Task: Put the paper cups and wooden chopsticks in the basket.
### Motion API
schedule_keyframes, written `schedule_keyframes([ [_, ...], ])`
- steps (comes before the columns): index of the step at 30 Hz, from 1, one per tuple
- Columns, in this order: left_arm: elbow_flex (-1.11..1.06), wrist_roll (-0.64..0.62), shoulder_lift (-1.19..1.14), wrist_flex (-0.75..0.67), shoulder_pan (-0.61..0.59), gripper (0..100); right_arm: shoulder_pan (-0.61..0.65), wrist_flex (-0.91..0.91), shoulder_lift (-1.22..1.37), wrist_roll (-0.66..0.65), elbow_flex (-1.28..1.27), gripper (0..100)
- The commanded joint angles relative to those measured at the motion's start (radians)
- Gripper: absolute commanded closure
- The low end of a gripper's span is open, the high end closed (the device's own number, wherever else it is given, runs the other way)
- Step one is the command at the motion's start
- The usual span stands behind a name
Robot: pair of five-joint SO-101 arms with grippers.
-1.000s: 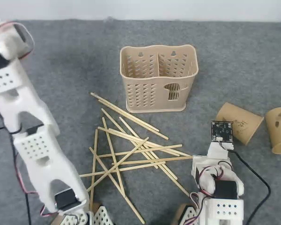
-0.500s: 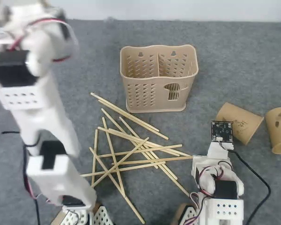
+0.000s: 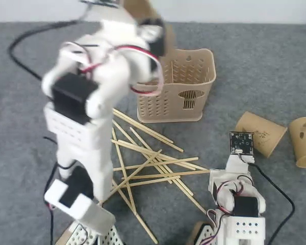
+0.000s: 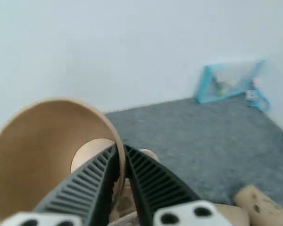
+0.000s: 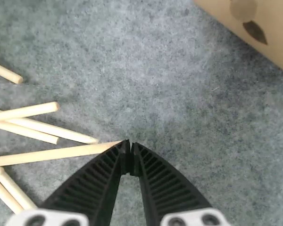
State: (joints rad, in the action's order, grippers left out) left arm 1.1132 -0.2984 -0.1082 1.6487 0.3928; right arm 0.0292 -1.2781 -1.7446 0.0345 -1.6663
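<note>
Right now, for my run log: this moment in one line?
left pincer shut on brown paper cup | near beige slotted basket | right pincer shut, empty

Grey felt-like table cover point(image 3: 275, 66), pale wall point(image 4: 132, 42) behind, clear blue pouch point(image 4: 232, 85) at the wall's foot

Matt paper cups point(image 3: 260, 133), plastic basket point(image 3: 194, 109)

A paper cup point(image 4: 42, 155) is pinched by its rim in the gripper point(image 4: 120, 149). A second cup point(image 4: 259, 207) is seen lying on the grey worktop point(image 4: 188, 132), and a blue-edged pouch point(image 4: 231, 84) is set at its far edge.
</note>
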Motion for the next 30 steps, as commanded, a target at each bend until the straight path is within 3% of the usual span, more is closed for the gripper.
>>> schedule_keyframes([
  [1,-0.001,-0.012,-0.003,-0.083,0.107,99,-0.013,-0.004,-0.005,0.008,-0.006,99.1],
  [8,0.001,-0.009,-0.137,-0.117,0.143,99,-0.013,-0.004,-0.005,0.008,-0.006,99.1],
  [14,0.005,0.069,-0.252,-0.117,0.140,99,-0.013,-0.004,-0.005,0.008,-0.006,99.1],
  [30,-0.054,0.186,-0.278,-0.074,0.175,99,-0.013,-0.004,-0.005,0.008,-0.006,99.1],
])
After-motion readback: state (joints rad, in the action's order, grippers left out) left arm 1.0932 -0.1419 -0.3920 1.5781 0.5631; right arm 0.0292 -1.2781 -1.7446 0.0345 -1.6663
